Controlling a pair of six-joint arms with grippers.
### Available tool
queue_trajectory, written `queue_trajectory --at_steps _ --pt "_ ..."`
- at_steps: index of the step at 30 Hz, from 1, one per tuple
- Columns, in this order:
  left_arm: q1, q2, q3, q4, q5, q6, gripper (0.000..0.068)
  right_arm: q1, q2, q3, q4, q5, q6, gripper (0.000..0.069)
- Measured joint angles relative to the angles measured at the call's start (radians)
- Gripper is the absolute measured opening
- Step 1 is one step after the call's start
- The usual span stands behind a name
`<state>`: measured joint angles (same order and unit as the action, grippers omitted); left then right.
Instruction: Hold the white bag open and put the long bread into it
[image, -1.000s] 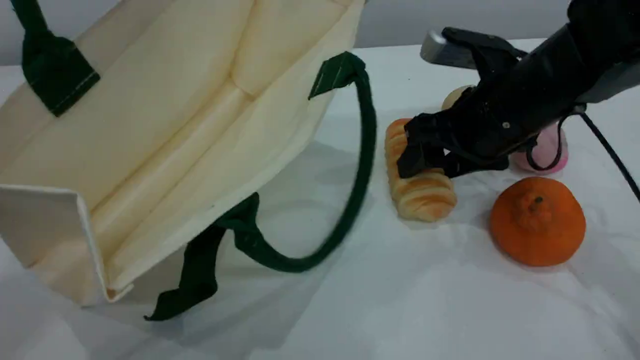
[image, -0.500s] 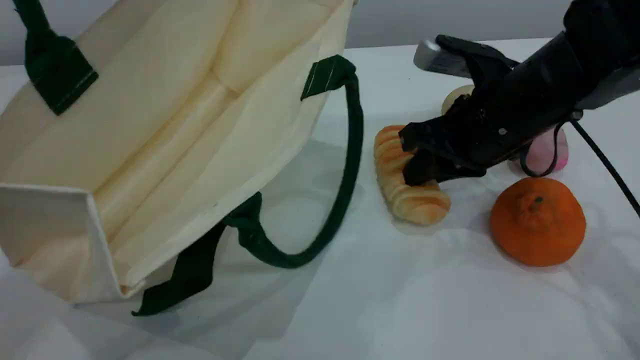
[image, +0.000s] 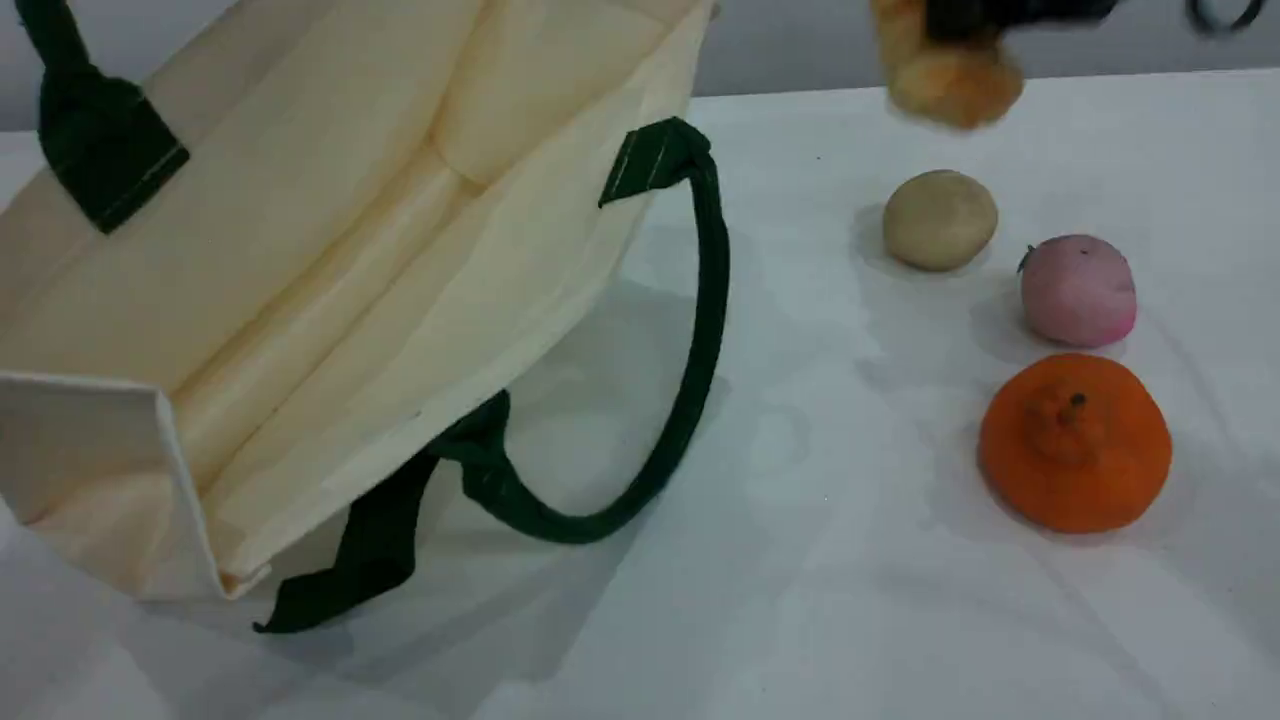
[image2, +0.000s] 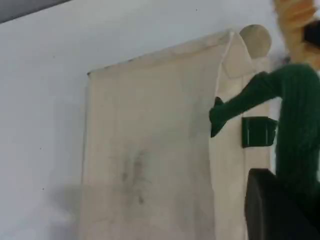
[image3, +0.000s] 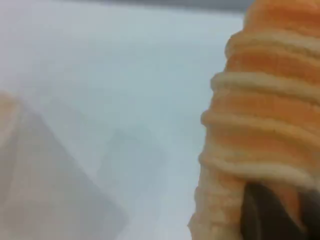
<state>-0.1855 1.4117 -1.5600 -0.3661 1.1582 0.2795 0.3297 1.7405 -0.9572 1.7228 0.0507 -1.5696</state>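
Hanging clear above the worktop's (image: 800, 560) far edge, the long bread (image: 945, 75) is clamped in the right gripper (image: 985, 18), closed around its middle; lower end dangles free. White bag (image: 300, 250) lies toward the left edge, mouth gaping. Left gripper (image2: 272, 207) closed on the bag's green handle (image2: 295, 120), raised. Beige ball (image: 940, 220), pink fruit (image: 1078, 290) and orange fruit (image: 1075, 445) sit near the right edge.

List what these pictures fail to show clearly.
- Long bread: scene view's top edge cuts off its upper part and most of the right gripper.
- Left gripper: one dark fingertip shows in the left wrist view; its hold on the green handle is cut off.
- White bag: its top leaves the scene view.
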Motion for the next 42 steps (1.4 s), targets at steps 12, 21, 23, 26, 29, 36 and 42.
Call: queue_trajectory --at_steps 12,21,23,26,29,36,42 --pt "0.000 0.003 0.000 0.000 -0.011 0.000 0.0082 0.000 -0.245 0.199 -0.064 0.253 0.018 0.0071" --pt "0.000 0.011 0.000 -0.008 -0.013 0.000 0.0082 0.000 -0.296 0.195 -0.398 0.603 0.400 0.0064" --pt "0.000 0.011 0.000 -0.008 -0.015 0.000 0.0082 0.000 -0.296 0.192 -0.444 0.659 0.464 0.0064" --pt "-0.010 0.011 0.000 -0.027 -0.031 0.014 0.0082 0.001 -0.296 0.191 -0.451 0.733 0.523 0.0064" --pt "-0.033 0.013 0.000 -0.048 -0.034 0.048 0.0082 0.027 -0.296 0.191 -0.438 0.792 0.528 0.0064" --pt "-0.048 0.027 0.000 -0.062 -0.044 0.053 0.0082 0.132 -0.295 0.172 -0.381 0.761 0.526 0.0062" --pt "-0.048 0.025 0.000 -0.138 -0.029 0.094 0.0082 0.153 -0.294 0.171 -0.359 0.701 0.525 0.0062"
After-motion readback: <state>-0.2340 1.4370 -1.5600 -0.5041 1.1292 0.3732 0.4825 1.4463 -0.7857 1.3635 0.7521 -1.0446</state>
